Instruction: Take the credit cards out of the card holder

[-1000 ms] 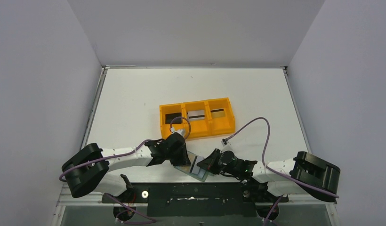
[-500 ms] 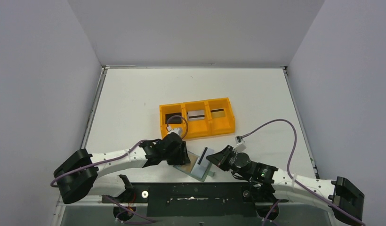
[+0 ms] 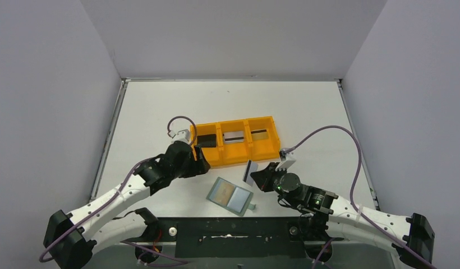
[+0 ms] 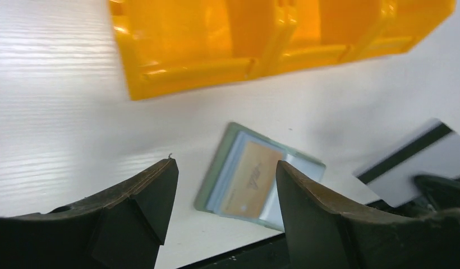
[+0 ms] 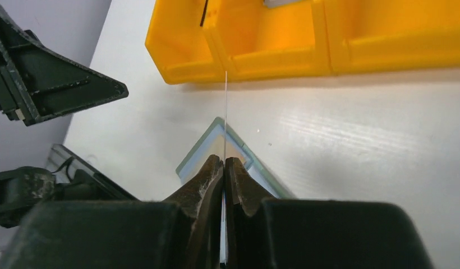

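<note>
1 likely-grey card (image 4: 410,171) edge-on, right hand (image 5: 223,163)

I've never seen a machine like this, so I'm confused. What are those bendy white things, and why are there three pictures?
They are two robot arms bolted to a table, each ending in a two-finger claw. One picture looks down from above; the other two come from little cameras on the wrists. On the table sit an orange tray with three boxes holding cards, and an open card holder with a tan card inside. The right claw pinches a grey card with a dark stripe. The left claw is open and empty.
</note>
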Controlling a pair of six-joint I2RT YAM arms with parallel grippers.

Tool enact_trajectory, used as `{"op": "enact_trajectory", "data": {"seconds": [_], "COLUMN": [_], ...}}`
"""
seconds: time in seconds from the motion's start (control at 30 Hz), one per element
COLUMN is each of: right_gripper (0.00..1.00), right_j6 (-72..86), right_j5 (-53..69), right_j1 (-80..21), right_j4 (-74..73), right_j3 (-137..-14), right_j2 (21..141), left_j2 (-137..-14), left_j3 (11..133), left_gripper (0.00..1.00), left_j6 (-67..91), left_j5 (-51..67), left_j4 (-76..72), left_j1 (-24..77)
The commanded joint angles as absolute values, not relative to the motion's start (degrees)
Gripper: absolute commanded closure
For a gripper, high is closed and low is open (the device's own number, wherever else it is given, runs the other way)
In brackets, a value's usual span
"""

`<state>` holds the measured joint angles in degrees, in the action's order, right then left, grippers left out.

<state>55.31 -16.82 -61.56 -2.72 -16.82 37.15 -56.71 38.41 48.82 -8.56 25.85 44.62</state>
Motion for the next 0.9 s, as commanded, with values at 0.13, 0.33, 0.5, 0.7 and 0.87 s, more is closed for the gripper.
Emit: {"op": "enact_trajectory", "data": {"seconds": [0.13,0.33,0.5,0.7,0.87], "right_gripper": [1.00,1.00,1.00,1.00,1.00], "right_j6": [19.2,-2.9,-18.4,-30.5,-38.5], "right_j5": [-23.4,-25.8,-23.0,-13.7,-6.1], "right_j1": [-61.9,-61.6,-58.9,-53.6,-51.2], "right_j4": [-0.7,-3.8,-7.0,-10.5,-12.7], "right_j3": [-31.4,-41.2,-50.2,-58.3,-62.2], "right_j2": [44.6,55.4,67.0,78.7,83.7], "left_j2": [-53.0,-49.7,-46.4,-43.2,-40.8], "left_j3": [42.4,42.5,40.9,39.9,39.2], "left_gripper": [0.30,0.12,0.11,0.11,0.10], "left_j6": [38.9,35.3,32.9,32.3,33.2], "left_j5": [-12.3,-12.7,-12.1,-12.5,-14.2], "left_j4": [35.4,35.4,31.9,30.7,30.3], "left_j1": [29.7,21.6,21.4,21.3,21.3]}}
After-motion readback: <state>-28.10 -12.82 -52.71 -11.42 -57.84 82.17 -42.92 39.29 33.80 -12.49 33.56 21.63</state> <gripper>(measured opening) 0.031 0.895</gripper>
